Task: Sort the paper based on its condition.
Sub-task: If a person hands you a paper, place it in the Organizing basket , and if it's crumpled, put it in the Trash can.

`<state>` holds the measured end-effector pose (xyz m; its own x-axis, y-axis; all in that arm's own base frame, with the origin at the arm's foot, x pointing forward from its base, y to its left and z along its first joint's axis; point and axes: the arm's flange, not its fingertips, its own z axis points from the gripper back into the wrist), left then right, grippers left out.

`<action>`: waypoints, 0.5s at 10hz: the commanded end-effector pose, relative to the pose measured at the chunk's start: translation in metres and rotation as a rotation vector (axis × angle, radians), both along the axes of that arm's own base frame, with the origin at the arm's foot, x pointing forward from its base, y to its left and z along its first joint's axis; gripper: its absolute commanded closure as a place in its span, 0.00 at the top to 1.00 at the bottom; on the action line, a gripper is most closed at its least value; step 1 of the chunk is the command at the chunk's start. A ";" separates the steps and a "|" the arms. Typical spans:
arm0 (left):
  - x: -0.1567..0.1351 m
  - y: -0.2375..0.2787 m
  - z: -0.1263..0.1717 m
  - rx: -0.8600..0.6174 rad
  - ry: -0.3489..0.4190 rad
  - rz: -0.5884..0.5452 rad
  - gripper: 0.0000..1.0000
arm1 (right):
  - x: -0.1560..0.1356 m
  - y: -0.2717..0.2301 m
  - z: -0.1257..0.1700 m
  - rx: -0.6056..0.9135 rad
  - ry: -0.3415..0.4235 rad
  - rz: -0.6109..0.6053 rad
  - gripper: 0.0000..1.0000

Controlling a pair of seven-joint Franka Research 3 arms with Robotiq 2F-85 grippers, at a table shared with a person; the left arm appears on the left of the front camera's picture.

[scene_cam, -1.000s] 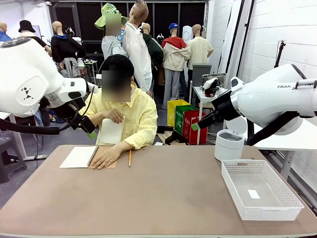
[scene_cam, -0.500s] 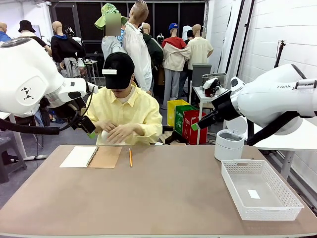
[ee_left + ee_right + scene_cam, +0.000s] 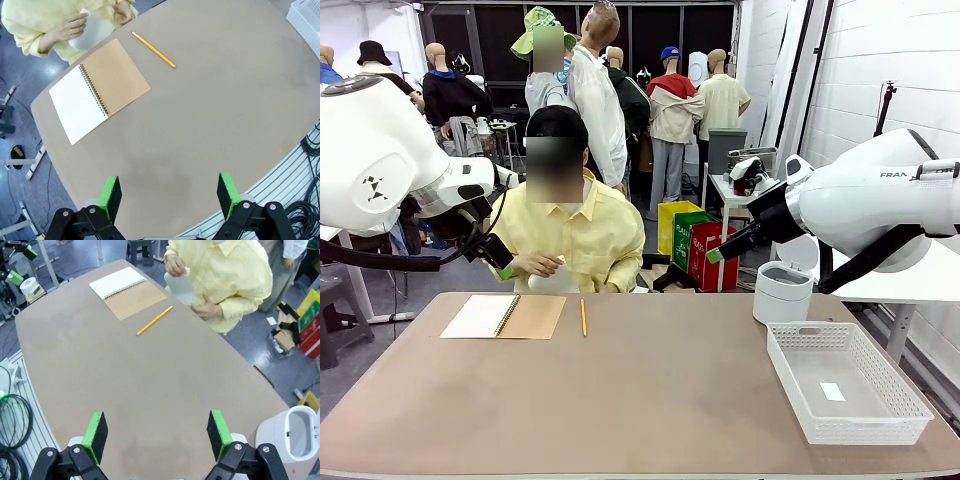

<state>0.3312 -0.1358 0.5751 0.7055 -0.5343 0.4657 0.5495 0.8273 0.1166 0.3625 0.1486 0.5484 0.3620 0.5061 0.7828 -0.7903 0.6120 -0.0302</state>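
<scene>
So, nothing's sorted yet. The paper (image 3: 553, 282) sits in the person's hands (image 3: 176, 264), just behind the notebook (image 3: 503, 316) at the far edge of the counter (image 3: 650, 400). The pencil (image 3: 583, 318) is beside the notebook, and the white basket (image 3: 775, 350) is well off to the notebook's right. The left pincer (image 3: 169, 192) and right pincer (image 3: 157, 435) hang above the counter, jaws apart, empty. Cluttered workshop behind.

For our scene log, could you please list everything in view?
open spiral-bound notebook with tan cover: one, white and tan, far left of table
yellow pencil: one, yellow, right of notebook
white mesh basket: one, white, table's near right
small white slip: one, white, inside basket
thin white paper sheet: one, white, in person's hands
white round bin: one, white, table's far right corner
person's hands: two, holding the sheet
left gripper: one, black, green pads, open over table
right gripper: one, likewise open over table
</scene>
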 end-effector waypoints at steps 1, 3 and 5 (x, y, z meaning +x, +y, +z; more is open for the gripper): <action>0.000 0.001 -0.001 -0.004 -0.008 0.000 1.00 | 0.000 0.000 0.000 0.001 0.004 0.003 1.00; 0.000 0.001 -0.001 -0.004 -0.008 0.000 1.00 | 0.000 0.000 0.000 0.001 0.004 0.003 1.00; 0.000 0.001 -0.001 -0.004 -0.008 0.000 1.00 | 0.000 0.000 0.000 0.001 0.004 0.003 1.00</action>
